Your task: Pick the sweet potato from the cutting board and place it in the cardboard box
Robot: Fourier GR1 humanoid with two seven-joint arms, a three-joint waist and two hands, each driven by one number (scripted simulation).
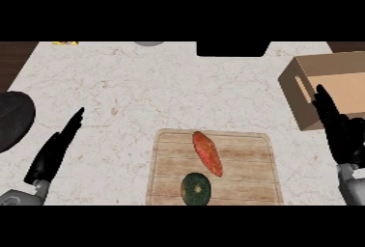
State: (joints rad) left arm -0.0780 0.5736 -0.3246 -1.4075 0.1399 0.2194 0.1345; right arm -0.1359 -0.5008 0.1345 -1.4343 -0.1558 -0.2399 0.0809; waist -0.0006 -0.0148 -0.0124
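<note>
On the pale marbled worktop (143,87), at lower centre, a wooden cutting board (249,164). On its upper middle, the sweet potato (207,153): orange-red, long, lying lengthwise with a slight slant, touched by neither hand. Just below it, by the board's near edge, a dark green round vegetable (195,189), close to the sweet potato's lower tip; cannot tell whether touching.

At the right edge, the open-topped cardboard box (299,82), apart from the board's upper right corner.

At lower left, over bare worktop beside the board, the left robot hand (53,152): fingers straight and together, holding nothing. At the right edge, the right robot hand (342,130): fingers straight, pointing up, overlapping the box's near wall in view, holding nothing.

At the left edge, a dark round plate (13,118); at the top edge, a black block (233,48).
</note>
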